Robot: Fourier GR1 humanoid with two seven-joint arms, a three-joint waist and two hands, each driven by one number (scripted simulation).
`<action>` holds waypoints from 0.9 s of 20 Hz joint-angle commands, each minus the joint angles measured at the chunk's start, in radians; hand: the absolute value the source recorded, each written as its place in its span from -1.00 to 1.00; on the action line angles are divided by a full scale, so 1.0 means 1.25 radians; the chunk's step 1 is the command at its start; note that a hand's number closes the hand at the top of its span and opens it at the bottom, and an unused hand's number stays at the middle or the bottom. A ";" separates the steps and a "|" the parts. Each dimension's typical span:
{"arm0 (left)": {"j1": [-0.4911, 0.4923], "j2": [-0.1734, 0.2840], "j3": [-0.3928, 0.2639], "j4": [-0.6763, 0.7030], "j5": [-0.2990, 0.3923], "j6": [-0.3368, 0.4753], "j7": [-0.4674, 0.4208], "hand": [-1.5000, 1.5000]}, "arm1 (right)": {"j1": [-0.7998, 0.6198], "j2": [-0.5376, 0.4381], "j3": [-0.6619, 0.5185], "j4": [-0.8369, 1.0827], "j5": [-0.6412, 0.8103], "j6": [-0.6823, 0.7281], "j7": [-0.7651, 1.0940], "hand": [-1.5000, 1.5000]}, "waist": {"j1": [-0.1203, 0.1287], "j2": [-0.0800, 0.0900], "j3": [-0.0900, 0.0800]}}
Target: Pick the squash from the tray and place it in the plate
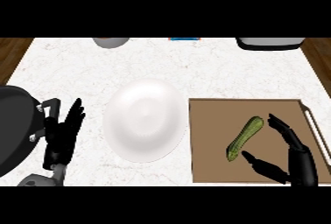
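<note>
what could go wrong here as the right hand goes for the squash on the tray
The right hand is open beside the long green squash, not yet round it. The squash is slim and lies tilted on the flat brown tray, so closing fingers might roll or push it away. The round white plate sits close by the tray's left edge, so a low carry might bump its rim.

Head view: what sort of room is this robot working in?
Most likely a kitchen: a marble-look counter holds a white plate, a brown tray with a green squash, and a black pan.
</note>
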 commanded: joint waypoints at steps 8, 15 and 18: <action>0.011 -0.019 -0.019 -0.024 -0.038 0.011 0.009 0.00 | -0.004 -0.238 0.063 -0.194 0.273 0.070 0.454 -1.00 | 0.019 -0.001 -0.004; -0.002 -0.033 -0.015 0.001 -0.045 -0.011 0.002 0.00 | -0.080 -0.256 0.150 -0.253 0.260 0.291 0.715 -1.00 | 0.022 0.001 -0.002; 0.016 -0.042 -0.008 -0.012 -0.063 0.003 0.006 0.00 | -0.131 -0.258 0.123 -0.190 0.213 0.369 0.710 -1.00 | 0.022 0.002 -0.001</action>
